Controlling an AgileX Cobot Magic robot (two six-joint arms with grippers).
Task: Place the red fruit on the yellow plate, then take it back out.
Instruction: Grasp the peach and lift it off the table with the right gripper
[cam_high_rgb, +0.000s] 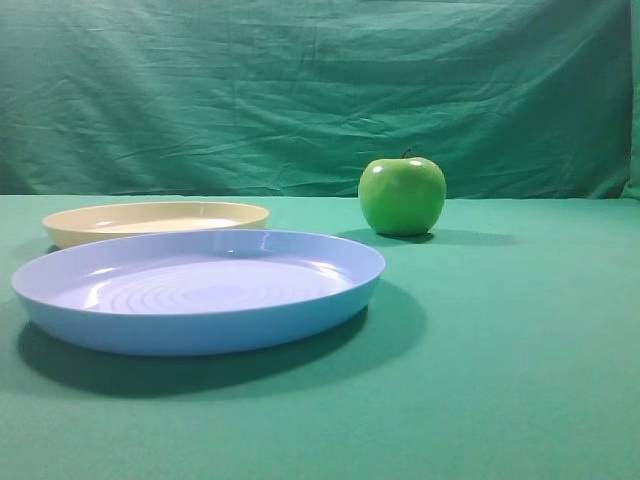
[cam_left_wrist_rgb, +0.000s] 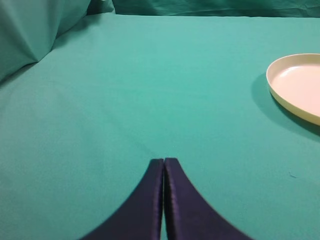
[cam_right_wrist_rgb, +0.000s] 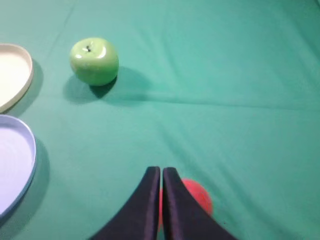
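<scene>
The red fruit (cam_right_wrist_rgb: 199, 195) lies on the green cloth in the right wrist view, mostly hidden under my right gripper (cam_right_wrist_rgb: 161, 171), which hangs above it, shut and empty. The exterior view does not show the fruit. The yellow plate (cam_high_rgb: 150, 219) rests at the back left, behind the blue plate; its rim also shows at the left edge (cam_right_wrist_rgb: 20, 75) of the right wrist view and at the right (cam_left_wrist_rgb: 295, 85) of the left wrist view. My left gripper (cam_left_wrist_rgb: 163, 161) is shut over bare cloth, well left of the yellow plate. Neither gripper shows in the exterior view.
A large light blue plate (cam_high_rgb: 200, 290) sits in front of the yellow one, its rim (cam_right_wrist_rgb: 22, 165) at the left of the right wrist view. A shiny green apple (cam_high_rgb: 402, 195) stands behind and to the right (cam_right_wrist_rgb: 94, 61). A green cloth backdrop (cam_high_rgb: 320, 90) hangs behind.
</scene>
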